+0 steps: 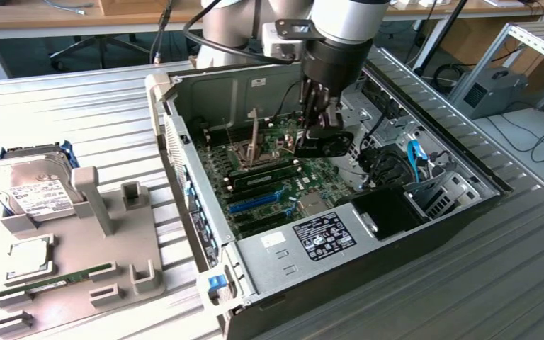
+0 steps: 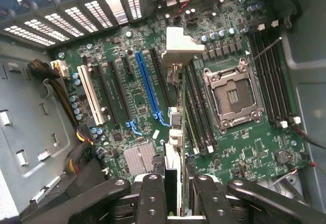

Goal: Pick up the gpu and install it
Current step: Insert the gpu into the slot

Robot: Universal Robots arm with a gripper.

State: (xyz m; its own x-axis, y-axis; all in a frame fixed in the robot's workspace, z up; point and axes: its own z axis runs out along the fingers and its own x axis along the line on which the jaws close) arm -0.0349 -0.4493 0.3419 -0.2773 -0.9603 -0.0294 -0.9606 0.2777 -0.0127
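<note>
Green board, bright slots, black gripper.

In the wrist view the motherboard [image 2: 137, 107] is dark green, speckled with silver solder points, with one bright blue slot [image 2: 147, 84], one white slot [image 2: 91, 95] and black ones beside them. The gpu [image 2: 171, 170] shows black with a pale grey bracket; the gripper [image 2: 178, 188] is black. In the exterior view the hard drive [image 1: 26, 188] is silver with a white label in a blue holder [image 1: 36, 150], and the table [image 1: 64, 113] is ribbed grey.

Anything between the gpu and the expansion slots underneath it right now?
Nothing visible. The pincer holds the gpu edge-on over the motherboard, and the blue slot and the black slots beside it are empty, with no cable across them.
</note>
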